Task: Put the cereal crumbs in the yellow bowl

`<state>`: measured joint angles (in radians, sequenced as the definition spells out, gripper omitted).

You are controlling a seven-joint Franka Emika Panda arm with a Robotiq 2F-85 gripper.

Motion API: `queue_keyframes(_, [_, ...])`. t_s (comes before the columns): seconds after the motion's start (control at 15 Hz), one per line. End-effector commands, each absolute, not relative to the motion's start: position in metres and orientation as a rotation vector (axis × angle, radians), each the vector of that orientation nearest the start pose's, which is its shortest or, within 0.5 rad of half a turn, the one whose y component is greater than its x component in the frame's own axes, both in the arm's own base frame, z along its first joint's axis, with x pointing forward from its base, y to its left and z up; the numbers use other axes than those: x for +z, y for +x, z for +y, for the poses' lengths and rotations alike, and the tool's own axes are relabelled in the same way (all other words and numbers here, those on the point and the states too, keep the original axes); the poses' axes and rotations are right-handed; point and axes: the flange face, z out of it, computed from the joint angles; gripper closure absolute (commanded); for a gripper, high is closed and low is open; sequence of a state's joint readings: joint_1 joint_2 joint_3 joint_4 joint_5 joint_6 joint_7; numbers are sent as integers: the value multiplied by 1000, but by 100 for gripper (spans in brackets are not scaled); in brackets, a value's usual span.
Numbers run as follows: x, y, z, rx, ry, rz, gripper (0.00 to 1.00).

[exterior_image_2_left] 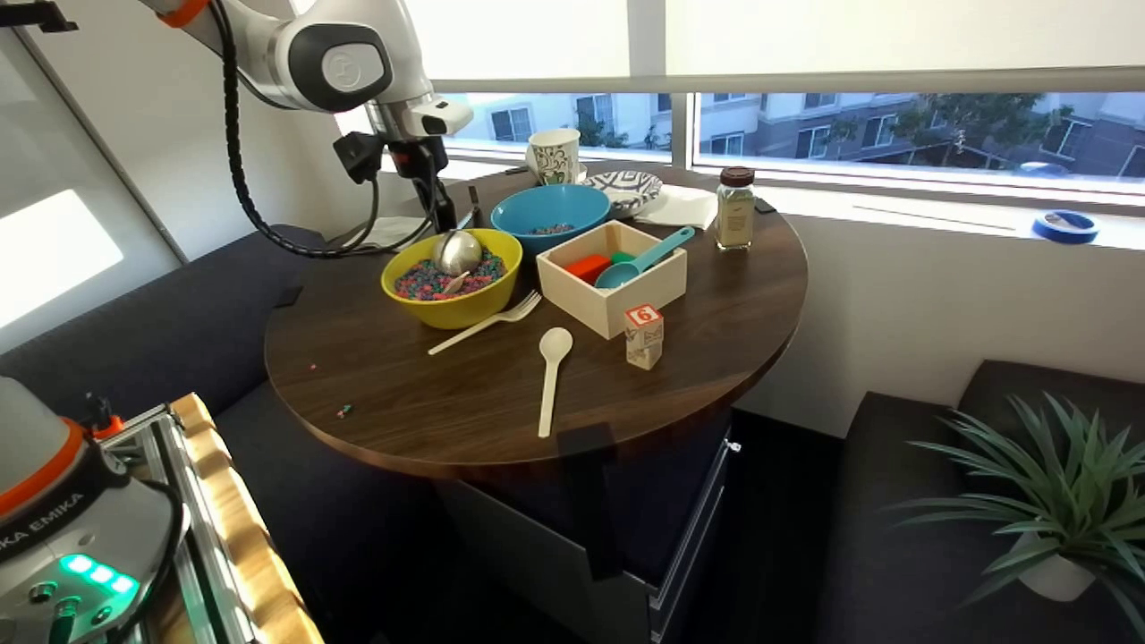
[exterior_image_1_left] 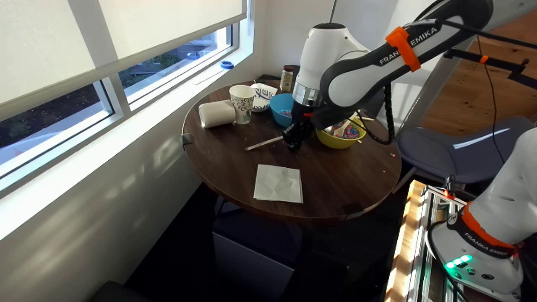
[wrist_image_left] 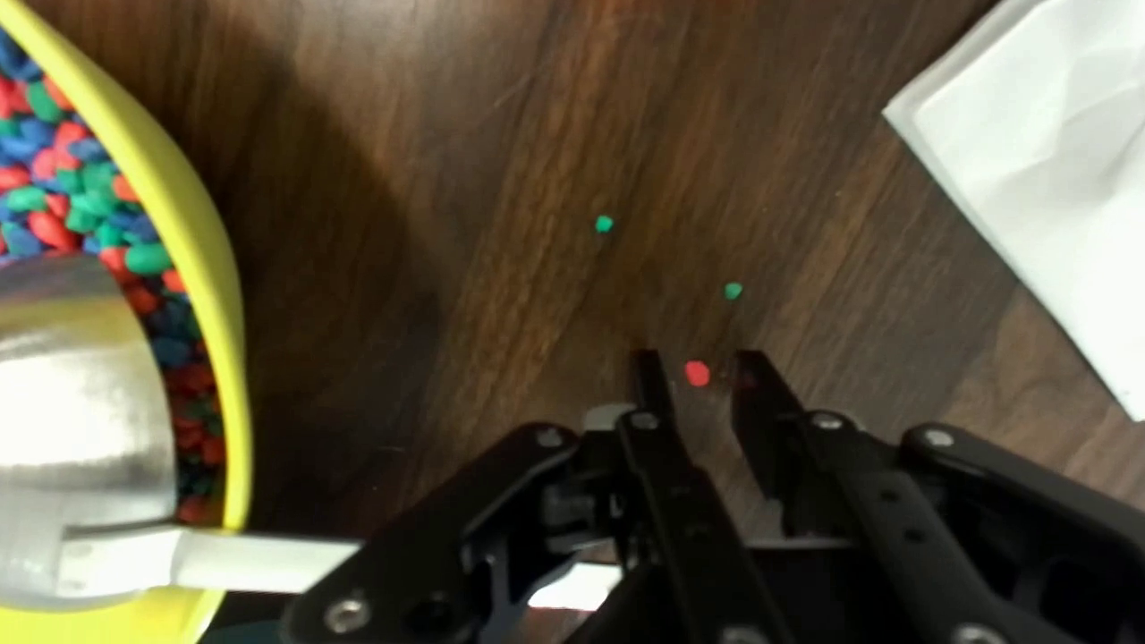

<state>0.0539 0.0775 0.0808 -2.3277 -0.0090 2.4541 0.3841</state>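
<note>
Stretching across the middle of both exterior views, the round, dark wooden table (exterior_image_1_left: 344, 180) carries the containers. The yellow bowl (exterior_image_2_left: 452, 313) sits upright on it, holding a deep bed of red, blue and green crumbs (exterior_image_2_left: 428, 284); a silver ladle (exterior_image_2_left: 458, 253) lies on them, its handle crossing the rim, and a pale spoon (exterior_image_1_left: 342, 128) rests in there too. Near it, the blue bowl (exterior_image_2_left: 550, 204) stands upright with a much smaller heap of similar crumbs at the bottom; whether the two bowls touch cannot be told. Near both is an open wooden box (exterior_image_2_left: 572, 300), with a red block (exterior_image_2_left: 588, 267) and a green block (exterior_image_2_left: 622, 258) inside and a teal scoop (exterior_image_2_left: 660, 253) slanting up out of it. A blue-and-white patterned dish (exterior_image_2_left: 626, 190) lies just beside a leaf-patterned paper cup (exterior_image_1_left: 242, 105), which stands upright; a white cylinder (exterior_image_1_left: 217, 113) on its side is next to the cup. The black jaws point down outside the yellow bowl, near its rim, parted by a narrow gap and gripping nothing; the tips are close to the table, though just how close cannot be told. A brown-lidded jar (exterior_image_2_left: 736, 219) stands upright near the wooden box, its contents hard to make out. Smallest are the loose crumbs on the table: in the wrist view a red crumb (wrist_image_left: 697, 373) shows between the tips of the jaws, two green crumbs (wrist_image_left: 605, 224) lie a little beyond, and a few stray crumbs (exterior_image_2_left: 344, 410) are near the table's edge.
</note>
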Motion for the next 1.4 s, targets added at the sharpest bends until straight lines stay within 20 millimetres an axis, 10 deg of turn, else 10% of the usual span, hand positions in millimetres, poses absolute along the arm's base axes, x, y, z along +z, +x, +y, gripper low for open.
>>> queue_keyframes(0.0, [305, 520, 72, -91, -3121, 408, 73])
queue_keyframes(0.6, [306, 522, 84, -80, -3139, 386, 93])
queue_keyframes(1.0, [365, 491, 108, -57, -3219, 440, 92])
queue_keyframes(1.33, [425, 453, 93, -138, -3325, 821, 94])
